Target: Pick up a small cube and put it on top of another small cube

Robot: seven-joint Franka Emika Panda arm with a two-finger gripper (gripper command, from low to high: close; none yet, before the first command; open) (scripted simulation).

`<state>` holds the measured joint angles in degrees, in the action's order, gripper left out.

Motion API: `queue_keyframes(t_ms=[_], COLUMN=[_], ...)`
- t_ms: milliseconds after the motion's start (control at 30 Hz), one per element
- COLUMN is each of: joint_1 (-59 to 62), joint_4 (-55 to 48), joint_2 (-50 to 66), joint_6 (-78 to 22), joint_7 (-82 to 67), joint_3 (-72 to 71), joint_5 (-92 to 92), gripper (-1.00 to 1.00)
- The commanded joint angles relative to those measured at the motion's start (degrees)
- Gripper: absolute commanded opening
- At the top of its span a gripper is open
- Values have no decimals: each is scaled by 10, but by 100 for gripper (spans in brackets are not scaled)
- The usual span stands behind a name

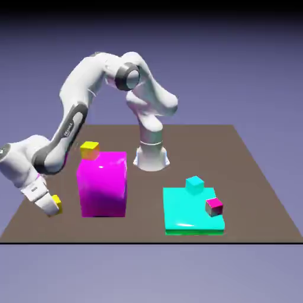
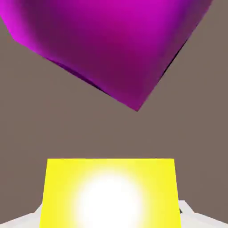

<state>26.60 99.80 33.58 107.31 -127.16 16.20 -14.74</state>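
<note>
Exterior view: we see the white arm (image 1: 71,124) arching from its base at the far edge of the brown tabletop (image 1: 260,195) down toward the view's left, where the hand (image 1: 50,206) sits low near the tabletop's left edge, clenched on the small cube (image 1: 57,204), a plain yellow cube that shows just at the fingertips. We cannot tell from this view whether the cube touches the tabletop or hangs just above it. Beside the hand, toward the view's right, stands the big magenta block (image 1: 102,184); on its far left top corner rests a small yellow-topped cube (image 1: 90,150) with an orange side. Well apart, on the view's right, lies a flat cyan slab (image 1: 188,212) with a green underside, carrying a small cyan cube (image 1: 194,184) at its far edge and a small cube (image 1: 214,206) with a magenta top and greyish sides near its right edge. Hand view: we see the yellow cube (image 2: 109,191) large at the bottom, filling the space between the fingers, a bright glare at the middle of its face; pale strips of the hand show at its lower left and right. Beyond it lies bare brown tabletop (image 2: 53,129), and the magenta block (image 2: 111,44) fills the top of the picture, tilted, one corner pointing down toward the cube yet apart from it.
</note>
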Motion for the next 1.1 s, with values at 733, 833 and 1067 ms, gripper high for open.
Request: queue_keyframes(t_ms=[733,833,1067], joint_1=[-140,-99,-52], joint_4=[261,299,342], joint_2=[-473,-468,-463], joint_6=[-163,-126,-84], joint_7=[162,152,141], joint_3=[137,97,52], joint_5=[112,103,93], gripper=[-100,-100,100])
